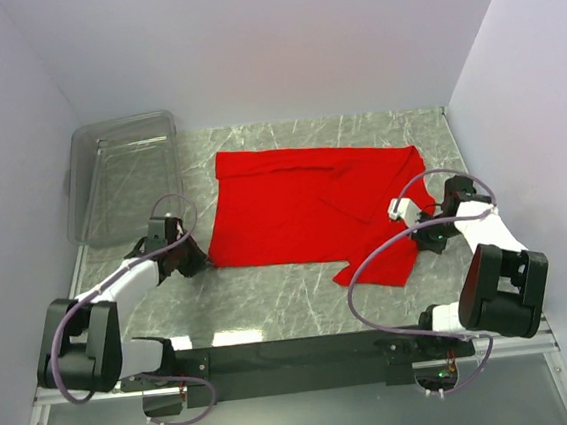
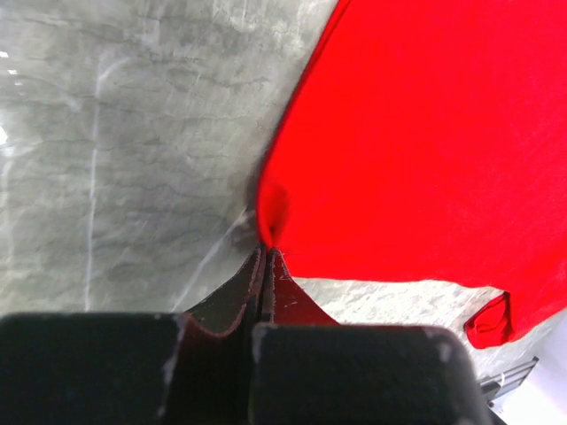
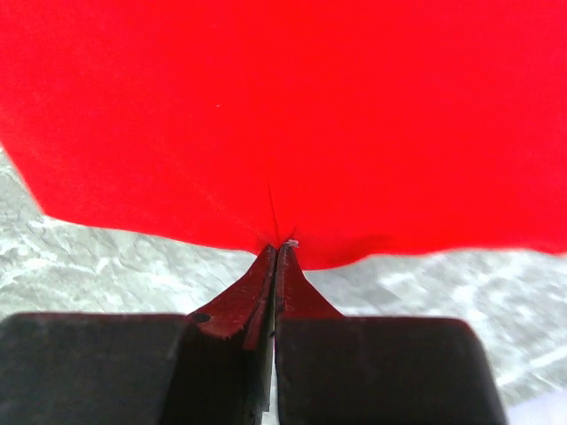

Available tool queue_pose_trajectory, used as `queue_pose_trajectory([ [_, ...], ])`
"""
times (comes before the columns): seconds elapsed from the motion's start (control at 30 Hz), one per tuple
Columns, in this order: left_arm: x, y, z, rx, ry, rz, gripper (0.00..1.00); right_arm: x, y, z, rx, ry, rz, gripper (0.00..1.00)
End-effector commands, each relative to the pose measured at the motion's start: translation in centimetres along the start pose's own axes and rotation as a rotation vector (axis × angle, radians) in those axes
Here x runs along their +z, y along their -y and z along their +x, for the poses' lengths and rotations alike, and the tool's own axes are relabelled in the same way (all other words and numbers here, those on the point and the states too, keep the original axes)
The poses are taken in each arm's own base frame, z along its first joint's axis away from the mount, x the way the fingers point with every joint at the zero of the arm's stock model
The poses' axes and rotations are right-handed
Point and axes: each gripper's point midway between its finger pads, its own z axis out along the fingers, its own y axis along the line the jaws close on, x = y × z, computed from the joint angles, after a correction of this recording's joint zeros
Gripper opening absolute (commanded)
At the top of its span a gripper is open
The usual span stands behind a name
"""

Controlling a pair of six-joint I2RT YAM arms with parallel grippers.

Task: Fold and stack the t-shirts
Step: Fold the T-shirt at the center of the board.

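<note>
Red t-shirt (image 1: 303, 206), edges pinched by left gripper (image 2: 266, 250), right gripper (image 3: 279, 248)

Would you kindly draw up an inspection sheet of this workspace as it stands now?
Surface: grey marbled tabletop, no spills seen.
Job's things: one red t-shirt, partly folded, creased near its right sleeve.
Clutter: clear plastic bin at the far left corner.
Grippers: left gripper shut on the t-shirt's near left corner; right gripper shut on its right-hand edge.
Cables: purple cables loop loosely along both arms.
Surroundings: plain white walls on three sides.
</note>
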Motion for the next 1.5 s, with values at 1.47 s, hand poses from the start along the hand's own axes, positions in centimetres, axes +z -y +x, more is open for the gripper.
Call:
queue_pose_trajectory([
  [1.47, -2.4, 7.5, -9.6, 0.094, 0.183, 0.137, 0.01, -7.4, 8.7, -6.9, 0.33, 0.351, 0.142, 0.0],
])
